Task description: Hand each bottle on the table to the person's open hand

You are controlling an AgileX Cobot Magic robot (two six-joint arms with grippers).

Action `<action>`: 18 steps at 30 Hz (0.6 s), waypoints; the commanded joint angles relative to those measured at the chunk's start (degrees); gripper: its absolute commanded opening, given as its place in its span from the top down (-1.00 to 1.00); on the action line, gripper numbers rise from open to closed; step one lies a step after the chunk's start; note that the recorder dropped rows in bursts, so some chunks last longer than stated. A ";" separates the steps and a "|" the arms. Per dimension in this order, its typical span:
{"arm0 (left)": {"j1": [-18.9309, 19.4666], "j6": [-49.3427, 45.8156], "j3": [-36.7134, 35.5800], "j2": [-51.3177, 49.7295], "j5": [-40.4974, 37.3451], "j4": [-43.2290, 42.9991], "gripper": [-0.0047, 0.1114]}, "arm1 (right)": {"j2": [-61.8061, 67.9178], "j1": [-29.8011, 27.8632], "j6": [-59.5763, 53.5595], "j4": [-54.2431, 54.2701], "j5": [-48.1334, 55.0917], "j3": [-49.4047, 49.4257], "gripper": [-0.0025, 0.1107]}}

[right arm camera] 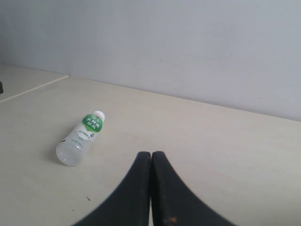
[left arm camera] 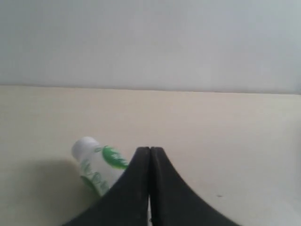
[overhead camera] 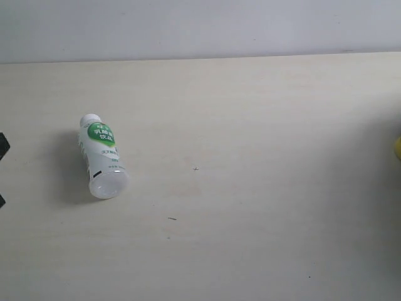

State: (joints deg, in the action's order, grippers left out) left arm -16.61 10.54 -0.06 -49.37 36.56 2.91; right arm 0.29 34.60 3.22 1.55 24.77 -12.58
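One white-capped bottle [overhead camera: 102,157] with a green-marked label lies on its side on the pale beige table [overhead camera: 250,125], at the left, cap pointing away. The left wrist view shows this bottle [left arm camera: 96,165] just beside my left gripper [left arm camera: 150,151], whose black fingers are pressed together with nothing between them. The right wrist view shows the bottle [right arm camera: 81,136] well off from my right gripper [right arm camera: 151,155], also shut and empty. A sliver of yellow [overhead camera: 397,147] shows at the right edge of the exterior view. The other bottles and the person's open hand are out of view.
A pale wall [overhead camera: 200,28] runs behind the table's far edge. Small dark parts [overhead camera: 3,145] poke in at the left edge of the exterior view. A few tiny dark specks [overhead camera: 171,218] mark the tabletop.
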 commanded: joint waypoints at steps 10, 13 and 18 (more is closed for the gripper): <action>0.05 -4.30 0.06 -0.20 -2.38 7.86 0.92 | -0.29 -0.03 -0.07 -0.01 -0.56 0.18 0.96; 0.05 -4.30 0.06 -0.20 -2.64 7.63 0.92 | -0.29 -0.03 -0.07 -0.01 -0.56 0.18 0.96; 0.05 -2.54 0.06 -0.20 -3.28 0.80 0.92 | -0.29 -0.03 -0.07 -0.01 -0.56 0.18 0.96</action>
State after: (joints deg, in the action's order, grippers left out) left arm -16.61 6.55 -0.06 -49.37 33.32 7.76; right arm 0.29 34.60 3.22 1.55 24.77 -12.58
